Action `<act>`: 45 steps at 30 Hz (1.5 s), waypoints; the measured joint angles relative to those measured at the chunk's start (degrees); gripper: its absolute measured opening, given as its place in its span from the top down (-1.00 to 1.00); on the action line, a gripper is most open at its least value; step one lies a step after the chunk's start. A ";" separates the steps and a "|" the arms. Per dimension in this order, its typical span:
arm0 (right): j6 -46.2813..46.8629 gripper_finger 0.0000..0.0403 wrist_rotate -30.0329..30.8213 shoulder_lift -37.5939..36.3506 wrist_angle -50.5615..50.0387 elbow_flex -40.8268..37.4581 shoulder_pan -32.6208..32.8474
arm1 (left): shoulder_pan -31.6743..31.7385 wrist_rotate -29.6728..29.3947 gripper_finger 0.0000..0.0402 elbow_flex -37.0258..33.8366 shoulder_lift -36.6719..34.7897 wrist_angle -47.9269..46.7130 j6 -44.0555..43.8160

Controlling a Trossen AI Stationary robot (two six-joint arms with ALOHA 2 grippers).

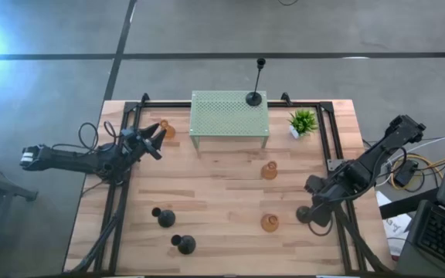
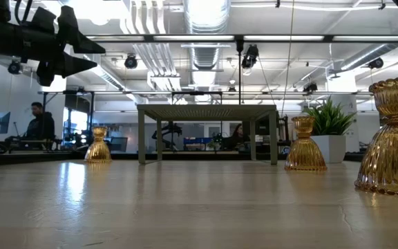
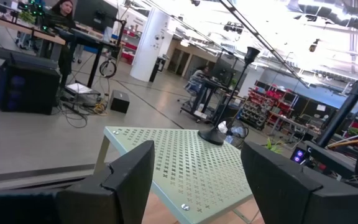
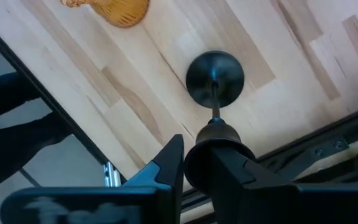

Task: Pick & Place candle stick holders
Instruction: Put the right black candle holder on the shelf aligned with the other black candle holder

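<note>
My right gripper (image 4: 207, 165) is at the table's right near side (image 1: 309, 212), shut on a tall black candle holder (image 4: 215, 78). My left gripper (image 1: 157, 140) is open and empty, above the table's far left, facing the green stand; it also shows in the low view (image 2: 81, 54). A tall black holder (image 1: 255, 96) stands by its base on the green perforated stand (image 1: 230, 116). Two black holders (image 1: 164, 218) (image 1: 184, 244) stand near left. Amber glass holders stand on the table at far left (image 1: 166, 129), centre right (image 1: 269, 171) and near right (image 1: 270, 222). My right gripper pinches the black holder's top cup (image 4: 219, 140) between its two fingers (image 4: 166, 165), which come from above and point down. The holder is upright, its stem and round base (image 4: 215, 76) below the fingers. I cannot tell whether the base rests on the table.
A small green potted plant (image 1: 303, 122) stands at the far right beside the stand. Black metal rails (image 1: 327, 143) run along the table's left and right sides. Bare wood lies in the table's middle (image 1: 215, 193). A person (image 2: 40, 124) sits in the room beyond.
</note>
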 joint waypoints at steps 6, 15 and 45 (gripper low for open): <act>-0.17 0.84 -1.54 -0.13 2.92 -2.05 0.02 | -0.02 0.00 -0.22 0.00 0.00 0.00 0.02; -0.86 0.89 -1.69 0.00 2.51 -1.24 0.00 | -0.02 -0.02 -0.22 0.00 0.00 0.00 0.09; -17.27 0.95 6.52 1.75 -19.74 26.54 -7.40 | -0.04 7.48 -0.22 3.85 -0.13 -0.41 -0.79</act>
